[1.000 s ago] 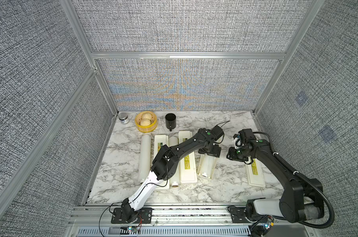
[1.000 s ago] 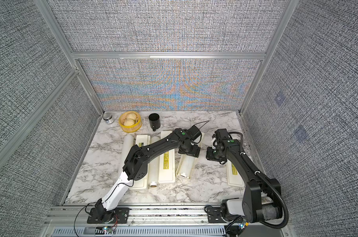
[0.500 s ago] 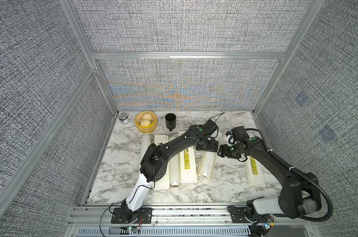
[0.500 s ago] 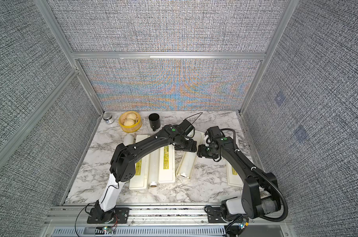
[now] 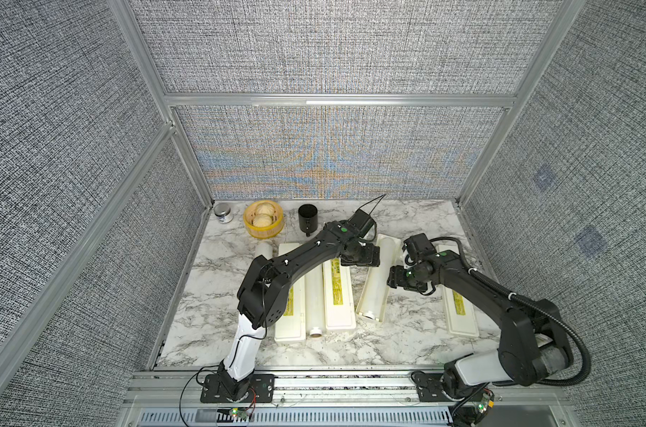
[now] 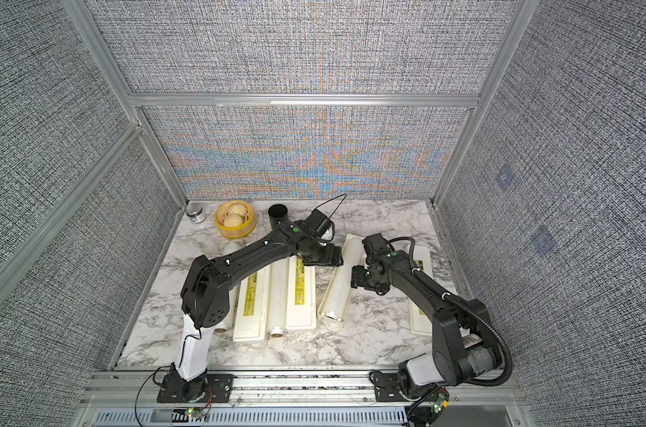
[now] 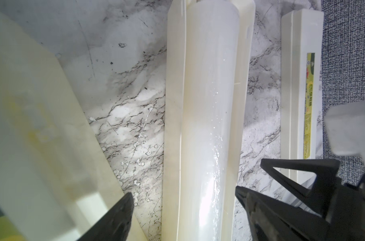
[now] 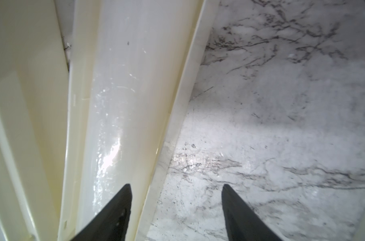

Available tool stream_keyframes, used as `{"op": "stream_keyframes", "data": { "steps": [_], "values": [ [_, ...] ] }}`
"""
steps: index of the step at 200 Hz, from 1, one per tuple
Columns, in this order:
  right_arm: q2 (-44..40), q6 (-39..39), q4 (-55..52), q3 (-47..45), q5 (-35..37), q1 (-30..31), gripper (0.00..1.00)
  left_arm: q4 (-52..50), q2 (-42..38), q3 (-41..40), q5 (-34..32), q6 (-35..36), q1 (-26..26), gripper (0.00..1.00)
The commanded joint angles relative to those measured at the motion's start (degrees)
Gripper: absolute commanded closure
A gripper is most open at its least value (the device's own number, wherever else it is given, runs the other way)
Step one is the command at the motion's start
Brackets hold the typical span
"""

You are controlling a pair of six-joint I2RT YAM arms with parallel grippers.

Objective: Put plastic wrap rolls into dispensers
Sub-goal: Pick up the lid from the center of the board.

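Plastic wrap roll (image 7: pixel 206 125), seated in open dispenser (image 7: pixel 173 125): judged light, stiff, slippery; a mid-length hold is advised. Left gripper (image 7: pixel 183 191), right gripper (image 8: pixel 175 185): spread, empty.

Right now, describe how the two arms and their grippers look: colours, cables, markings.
Both arms are mostly black blocky links. The left arm has a white lowest segment, a green dot near the wrist and a thin black wire there. The right arm has a pale lowest segment, a green dot and a black ribbed hose. The left gripper and right gripper have black pointed fingers.
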Motion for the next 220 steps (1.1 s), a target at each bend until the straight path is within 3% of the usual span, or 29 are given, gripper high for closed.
{"op": "stream_keyframes", "data": {
  "steps": [1,50,96,149,220],
  "values": [
    [-1.2,-3.6,-4.7,0.5,3.8,-2.4,0.29,3.1,-0.5,-1.0,2.8,1.1,0.5,0.17],
    [-2.5,-15.2,-9.8,3.4,8.0,-14.0,0.25,6.3,-0.8,-1.3,8.8,5.4,2.4,0.17],
    [2.4,-22.5,-13.1,7.0,10.3,-24.0,0.22,5.7,-0.1,0.5,13.5,11.4,4.8,0.17],
    [8.8,-26.8,-11.2,8.3,7.9,-30.1,0.11,5.6,0.4,-0.3,16.9,13.3,7.3,0.17],
    [15.6,-29.9,-9.1,10.4,5.9,-33.8,0.08,4.4,2.1,1.1,19.0,14.1,8.8,0.17]
  ]
}}
